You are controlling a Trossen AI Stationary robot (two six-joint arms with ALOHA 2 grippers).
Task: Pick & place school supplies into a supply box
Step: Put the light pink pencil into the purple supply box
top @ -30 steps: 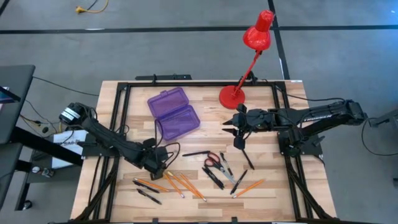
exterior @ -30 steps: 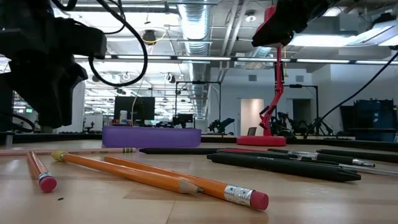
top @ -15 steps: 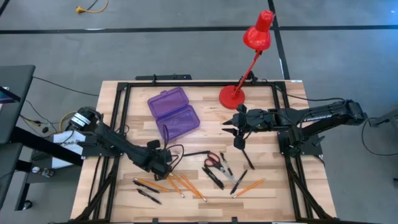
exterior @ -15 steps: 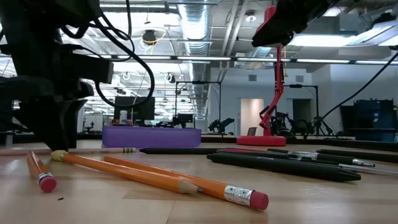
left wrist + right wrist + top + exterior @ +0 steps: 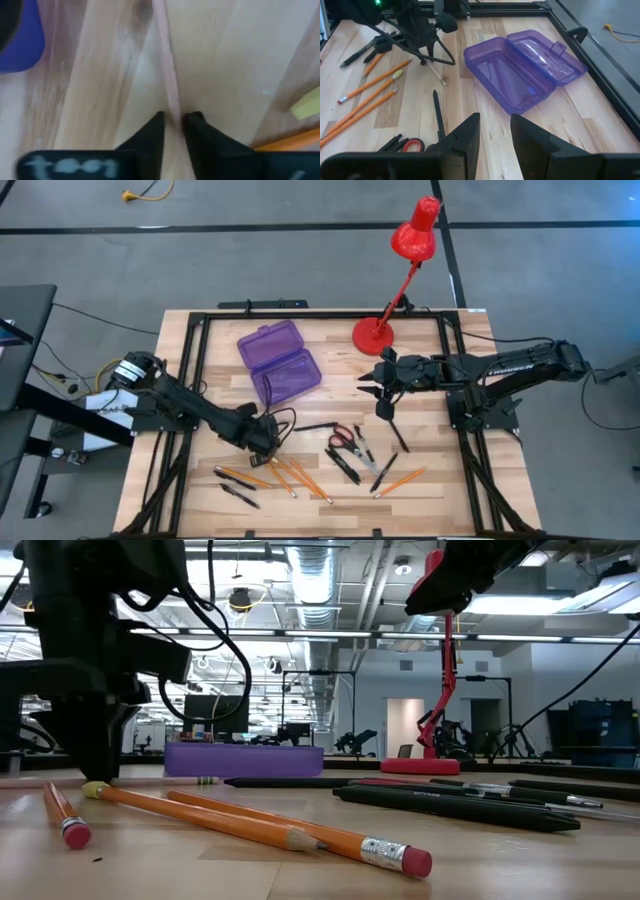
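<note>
My left gripper [image 5: 264, 444] stands low over the table's near left part, pointing down, shut on a thin pale pencil [image 5: 166, 60] that lies on the wood. The open purple supply box [image 5: 280, 360] sits just beyond it, toward the far edge. Orange pencils [image 5: 292, 477], black pens [image 5: 345, 465] and red-handled scissors [image 5: 342, 437] lie loose toward the near edge. My right gripper [image 5: 494, 135] hangs open above the table's right middle, holding nothing. My left gripper pinches the pale pencil's shaft [image 5: 175, 107] between its two fingertips [image 5: 156, 125]. The fingers come from above, pointing down, and lie across the pencil. The pencil lies flat on the table [image 5: 150, 782]; its banded end [image 5: 205, 781] reaches out beyond the gripper.
A red desk lamp stands on its base [image 5: 373, 335] at the far middle, with its head [image 5: 415, 230] past the table's far edge. Black frame rails [image 5: 196, 340] run along the table's sides. Two more pens [image 5: 232, 490] lie at the near left.
My left gripper has come down to the table and gone a little toward the right edge, ending over the pale pencil. The pencil and the other supplies have kept their places.
</note>
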